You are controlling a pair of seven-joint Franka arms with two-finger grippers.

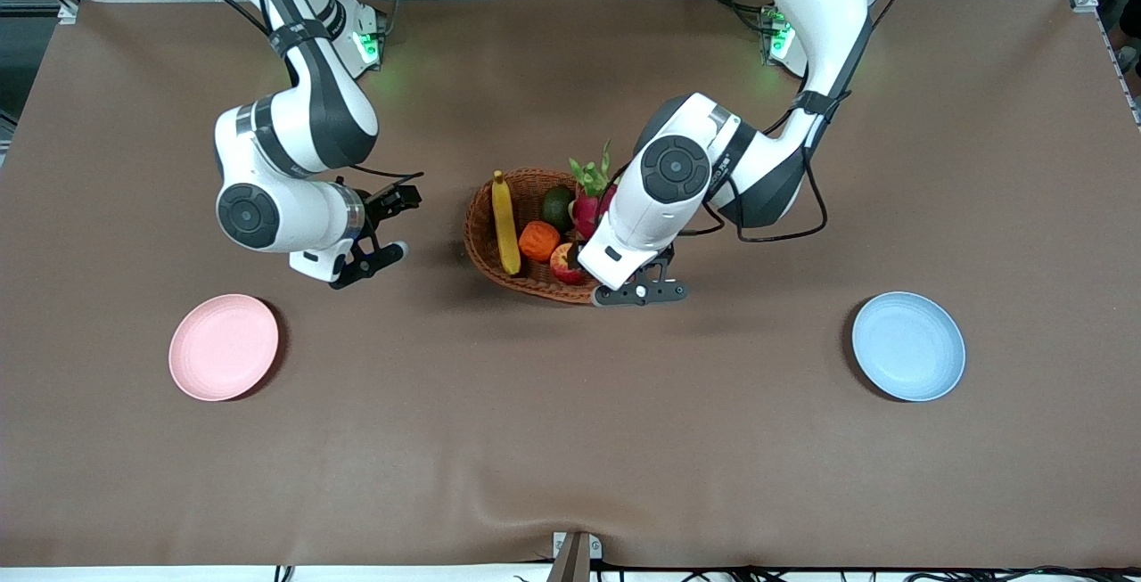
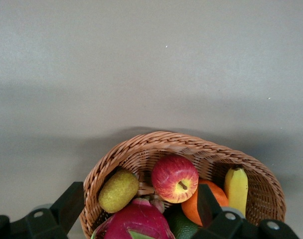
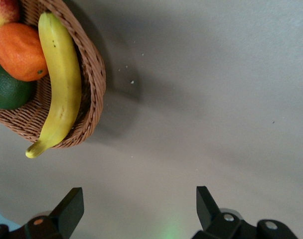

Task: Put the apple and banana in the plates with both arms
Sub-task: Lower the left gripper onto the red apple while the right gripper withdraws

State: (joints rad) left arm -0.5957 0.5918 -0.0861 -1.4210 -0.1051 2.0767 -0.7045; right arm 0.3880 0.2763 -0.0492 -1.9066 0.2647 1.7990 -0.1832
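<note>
The apple (image 1: 565, 263) and the banana (image 1: 505, 222) lie in a brown wicker basket (image 1: 486, 252) at mid-table. My left gripper (image 1: 638, 286) hangs open and empty over the basket's edge at the left arm's end. In the left wrist view (image 2: 140, 205) the apple (image 2: 174, 178) and banana (image 2: 236, 185) lie just ahead of it. My right gripper (image 1: 392, 225) is open and empty over bare table beside the basket, toward the right arm's end. In the right wrist view (image 3: 139, 206) the banana (image 3: 59, 84) rests against the basket wall. The pink plate (image 1: 224, 347) and blue plate (image 1: 908, 346) are empty.
The basket also holds a ridged orange fruit (image 1: 538, 241), a dark green avocado (image 1: 558, 206), a pink dragon fruit (image 1: 588, 203) and a yellow-green fruit (image 2: 118, 190). The pink plate lies toward the right arm's end, the blue toward the left arm's end, both nearer the front camera.
</note>
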